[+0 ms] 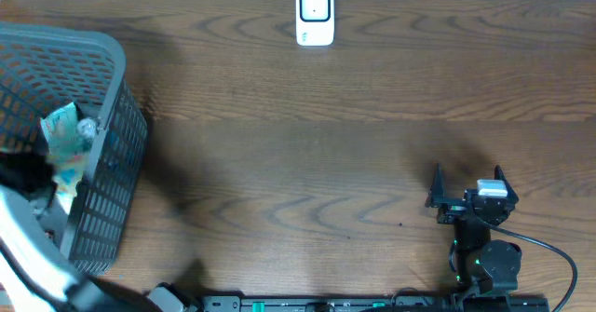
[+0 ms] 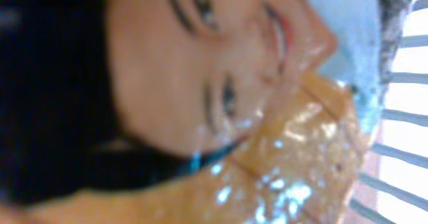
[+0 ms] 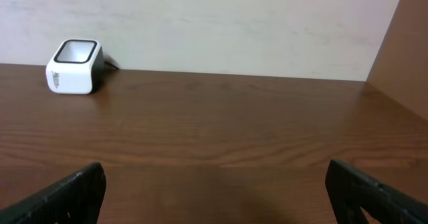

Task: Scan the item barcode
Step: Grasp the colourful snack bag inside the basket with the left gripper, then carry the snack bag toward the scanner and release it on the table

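From above, a brown wood table [image 1: 307, 154] is filling the view. A white scanner [image 1: 315, 15] is standing at its far edge. A gray basket [image 1: 116, 177] is sitting on the left, and its walls are closing in the packet [image 1: 63, 140]. The left gripper [image 1: 28, 174] is reaching inside, right by the packet, with its jaws together. The right gripper [image 1: 467, 175] is waiting well apart, jaws wide.

The left wrist camera is showing only the shiny packet [image 2: 200, 83], very close and blurry, with basket bars [image 2: 401, 110] beside it.

The right wrist camera is looking across the table to a pale wall [image 3: 234, 23].
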{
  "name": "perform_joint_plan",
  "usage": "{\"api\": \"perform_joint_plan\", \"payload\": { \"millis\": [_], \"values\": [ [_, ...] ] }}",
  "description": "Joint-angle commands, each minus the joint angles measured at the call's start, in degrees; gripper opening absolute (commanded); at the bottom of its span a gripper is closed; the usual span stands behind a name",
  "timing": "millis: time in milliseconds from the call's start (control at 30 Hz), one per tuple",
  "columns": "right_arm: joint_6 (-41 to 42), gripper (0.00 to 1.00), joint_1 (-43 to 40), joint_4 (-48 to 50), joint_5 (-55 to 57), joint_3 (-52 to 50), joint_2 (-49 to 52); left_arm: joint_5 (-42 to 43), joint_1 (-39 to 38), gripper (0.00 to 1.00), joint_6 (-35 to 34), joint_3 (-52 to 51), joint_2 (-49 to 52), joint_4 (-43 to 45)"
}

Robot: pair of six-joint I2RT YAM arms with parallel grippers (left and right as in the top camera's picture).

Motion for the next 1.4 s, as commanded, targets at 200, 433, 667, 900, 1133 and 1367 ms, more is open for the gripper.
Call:
{"api": "perform_joint_plan", "payload": {
  "millis": [200,433,667,900,1133,1367],
  "values": [
    [-0.50,0.99,0.37,-0.20,-0.13,-0.04,-0.33,2.49,-0.96,0.07,-0.31,5.77,-24.68,4.11],
    [-0.52,0.99,0.37,-0.20,-0.11,-0.04,-0.33,18.23,-21.94,0.07,-1.55,5.75,-27.30,12.22],
    [-0.50,0.99,0.37,-0.20,-0.13,-0.04,-0.33,4.90,-53.72,0.07,4.26,5.70,-13.44,9.62],
    [-0.52,0.99,0.37,-0.20,-0.11,-0.04,-0.33,-6.36,-68.32,0.07,3.34,5.70,2.95,8.92],
    [-0.52,0.99,0.37,-0.20,-0.11,-0.04,-0.33,-6.32,-74.51,0.07,2.32,5.70,20.63,14.91],
    [-0.52,0.99,0.37,-0.20,-0.13,-0.04,-0.33,-0.90,-80.15,0.07,-1.92,5.70,32.72,24.22]
  ]
}}
